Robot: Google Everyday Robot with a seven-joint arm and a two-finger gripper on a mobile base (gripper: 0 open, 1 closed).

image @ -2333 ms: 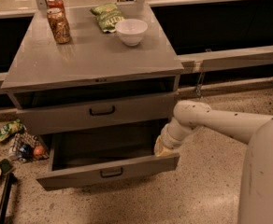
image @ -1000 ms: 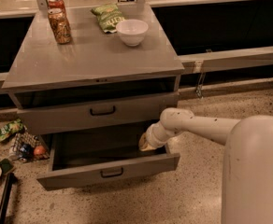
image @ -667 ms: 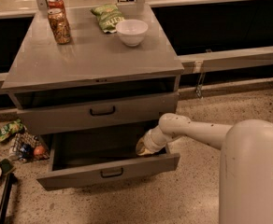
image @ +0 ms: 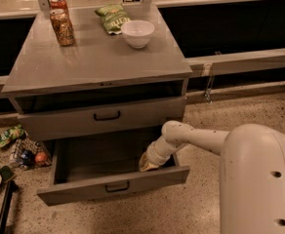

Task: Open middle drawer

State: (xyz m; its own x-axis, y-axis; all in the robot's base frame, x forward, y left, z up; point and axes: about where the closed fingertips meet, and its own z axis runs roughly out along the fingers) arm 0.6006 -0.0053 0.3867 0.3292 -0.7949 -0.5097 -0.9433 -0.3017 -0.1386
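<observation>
The middle drawer (image: pixel 79 193) is pulled far out of the grey cabinet. It has a low front panel, a small black handle (image: pixel 117 185) and a deep, empty-looking grey tray (image: pixel 101 157). My gripper (image: pixel 150 162) reaches down inside the tray at its right front corner, just behind the front panel. My white arm (image: pixel 196 138) comes in from the right over the drawer's right side wall. The drawer above (image: pixel 132 112), with its own black handle (image: pixel 107 115), sits nearly shut under the countertop.
On the countertop (image: pixel 93 62) stand two cans (image: pixel 62 27), a green chip bag (image: pixel 112 17) and a white bowl (image: pixel 137 33). Bags, cans and a plate lie on the floor at the left (image: pixel 15 145). My white body (image: pixel 259 179) fills the lower right.
My gripper has moved left and down, from the drawer's right edge into the tray behind the front panel. The drawer is pulled out a little further than before.
</observation>
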